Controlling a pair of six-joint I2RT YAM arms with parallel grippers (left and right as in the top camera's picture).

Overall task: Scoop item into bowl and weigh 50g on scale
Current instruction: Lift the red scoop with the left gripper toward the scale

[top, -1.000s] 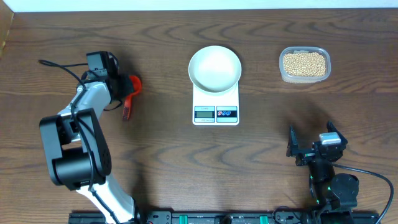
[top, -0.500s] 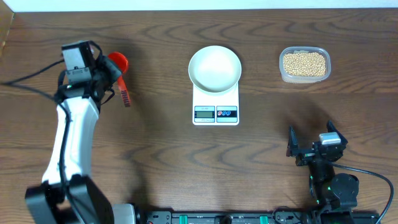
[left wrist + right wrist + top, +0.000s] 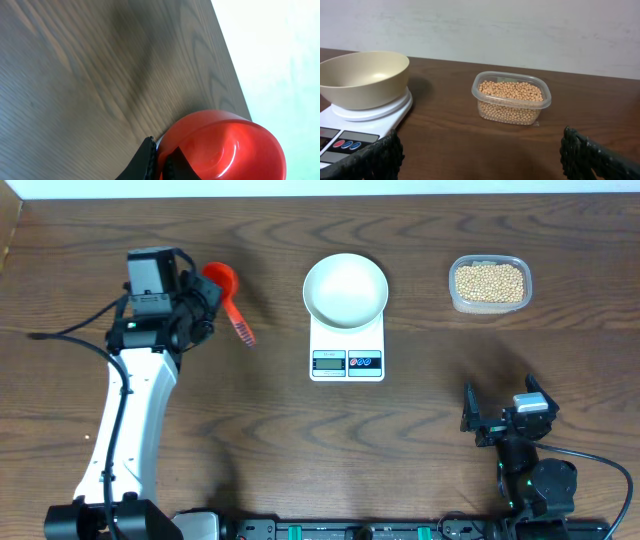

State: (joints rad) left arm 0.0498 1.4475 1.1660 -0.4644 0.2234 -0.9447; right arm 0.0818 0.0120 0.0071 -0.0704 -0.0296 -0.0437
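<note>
– Brown wood grain: is that what your counter (image 3: 420, 420) is made of?
– Yes, dark brown all over, with a pale wall (image 3: 520, 25) behind its far edge.
– Count what you have on it.
– One white bowl (image 3: 345, 288), one scale (image 3: 347, 362), one clear tub (image 3: 489, 309), one red scoop (image 3: 221, 280), and your two claws.
– What holds what?
– The bowl sits on the scale at far centre, showing only its bare white inside. The tub, far right and well apart from the scale, holds the beans (image 3: 489, 282), nearly up to its rim.
– And your claws?
– Your left claw (image 3: 205, 305), far left, is closed on the rim of the scoop's cup, with the scoop raised above the counter. Your right claw (image 3: 480, 150) rests near right, its jaws spread wide, gripping nothing.
</note>
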